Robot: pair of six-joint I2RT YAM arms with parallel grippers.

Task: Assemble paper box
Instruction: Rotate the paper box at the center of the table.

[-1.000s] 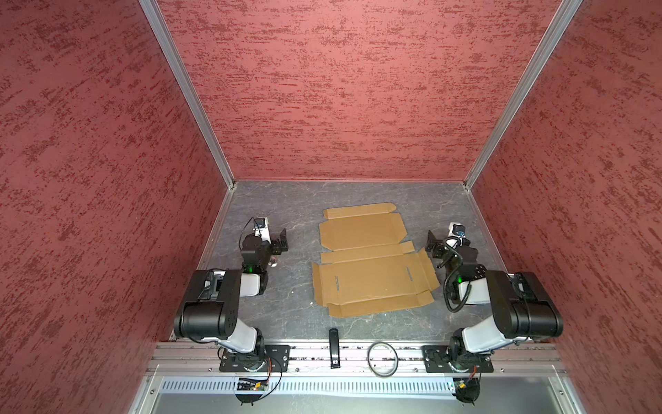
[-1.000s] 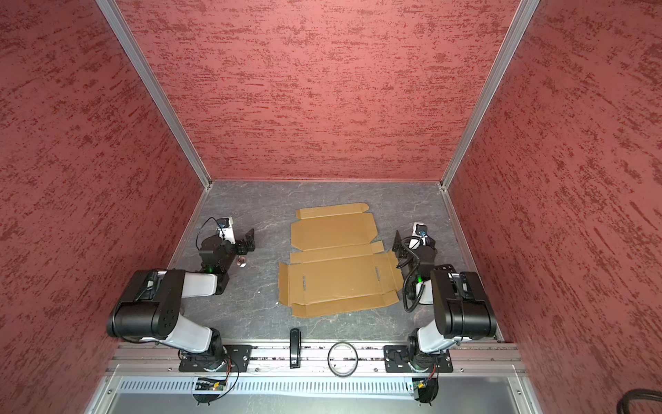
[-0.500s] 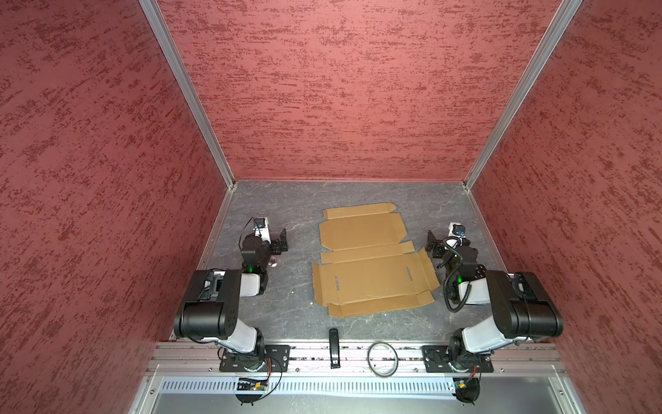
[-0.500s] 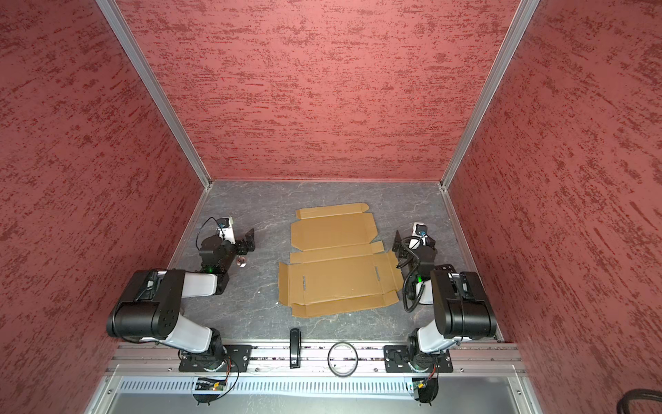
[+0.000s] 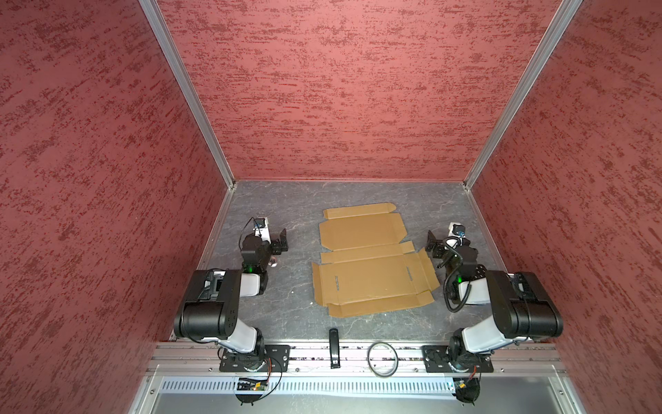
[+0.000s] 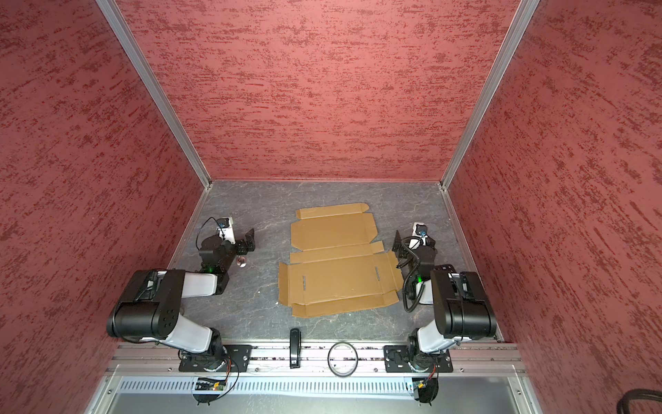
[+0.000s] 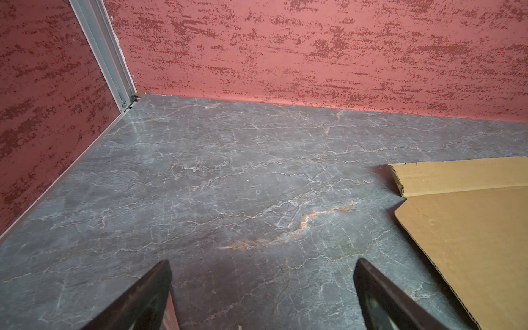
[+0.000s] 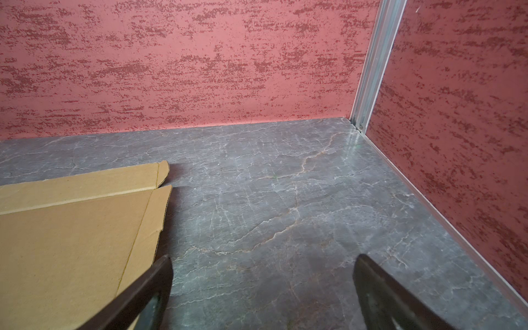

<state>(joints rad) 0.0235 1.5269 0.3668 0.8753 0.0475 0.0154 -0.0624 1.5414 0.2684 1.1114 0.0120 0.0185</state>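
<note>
Plainly, nothing folded yet. In both top views: finds the paper box (image 5: 372, 265), a plain tan-brown die-cut cardboard sheet with flaps, creases and two slots, lying flat in the middle of the grey marbled tabletop (image 5: 279, 200), between the arms. Puts the black left gripper (image 5: 281, 239) well apart from the sheet's edge, jaws spread, holding nothing; puts the black right gripper (image 5: 432, 243) just beside a side flap, jaws likewise spread and empty, contact impossible to tell. In the left wrist view: shows the left gripper (image 7: 263, 265) gaping over bare tabletop, the paper box (image 7: 471, 234) off to one side, not between the jaws. In the right wrist view: shows the right gripper (image 8: 263, 263) equally wide, one jaw overlapping the sheet's narrow edge flap, nothing pinched. Looking ahead, as a judgement: risks shoving the loose sheet across the smooth top instead of lifting a flap, with nothing pinning it down; risks bending off the crease if pinched at a corner; risks a wall springing back if let go before tabs seat in slots.
</note>
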